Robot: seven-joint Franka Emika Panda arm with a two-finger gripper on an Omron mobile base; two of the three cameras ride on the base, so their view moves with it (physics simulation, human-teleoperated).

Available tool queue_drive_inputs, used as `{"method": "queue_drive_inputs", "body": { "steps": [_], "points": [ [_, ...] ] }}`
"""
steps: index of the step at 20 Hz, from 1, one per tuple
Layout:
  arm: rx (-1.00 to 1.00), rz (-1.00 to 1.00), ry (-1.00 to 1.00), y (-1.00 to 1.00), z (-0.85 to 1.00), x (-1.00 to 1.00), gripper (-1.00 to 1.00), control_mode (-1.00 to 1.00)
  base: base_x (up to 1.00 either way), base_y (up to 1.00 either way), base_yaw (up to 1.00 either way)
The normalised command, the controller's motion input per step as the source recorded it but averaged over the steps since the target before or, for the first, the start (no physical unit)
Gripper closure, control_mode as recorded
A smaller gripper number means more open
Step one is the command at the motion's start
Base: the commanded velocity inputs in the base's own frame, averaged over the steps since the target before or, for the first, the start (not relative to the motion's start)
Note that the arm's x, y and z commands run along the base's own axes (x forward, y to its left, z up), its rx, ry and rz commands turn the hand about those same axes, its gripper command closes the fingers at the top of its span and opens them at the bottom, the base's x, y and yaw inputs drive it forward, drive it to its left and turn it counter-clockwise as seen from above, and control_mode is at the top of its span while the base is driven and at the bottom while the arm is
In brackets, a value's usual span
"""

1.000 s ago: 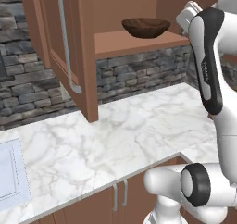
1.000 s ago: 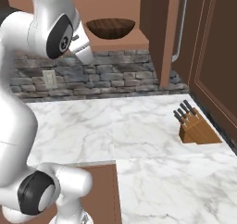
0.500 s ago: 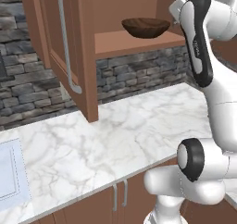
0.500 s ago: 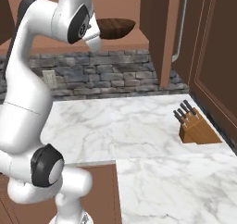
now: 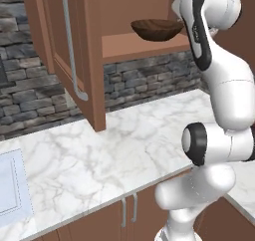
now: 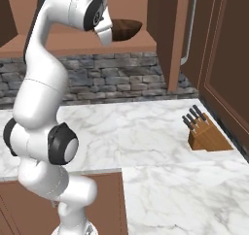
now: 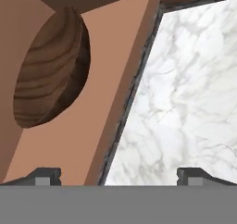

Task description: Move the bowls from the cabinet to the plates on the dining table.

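A dark brown wood-like bowl (image 5: 157,28) (image 6: 124,29) sits on the lower shelf of the open cabinet (image 5: 144,48). In the hand view the bowl (image 7: 51,70) lies up and to the left of my gripper (image 7: 119,176), apart from it. The gripper is open and nothing is between its fingertips (image 7: 45,174). It hovers over the shelf's front edge (image 7: 125,93), with the marble counter (image 7: 185,89) far below. My arm (image 6: 46,74) reaches up to shelf height beside the bowl. The plates and the dining table are out of view.
The cabinet's left door (image 5: 64,56) stands open with its long silver handle (image 5: 68,41) outward; the right door (image 6: 170,35) is open too. Below runs a marble counter (image 5: 124,145) with a knife block (image 6: 204,134) at the right and a sink edge (image 5: 10,185) at the left.
The arm has swung up and in toward the cabinet shelf, bringing the hand close beside the bowl. The bowl and the base have not moved, and the gripper stays open.
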Motion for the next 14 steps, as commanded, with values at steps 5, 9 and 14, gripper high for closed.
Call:
{"method": "queue_drive_inputs", "body": {
  "steps": [5,9,14],
  "points": [
    [0.00,-0.03,0.00,0.00,-0.16,0.68,-1.00,-1.00,0.00,0.00,0.00],
    [0.00,-0.05,0.00,0.00,-0.24,0.72,-1.00,-1.00,0.00,0.00,0.00],
    [0.00,-0.05,0.00,0.00,-0.21,0.75,-1.00,-1.00,0.00,0.00,0.00]
  ]
}}
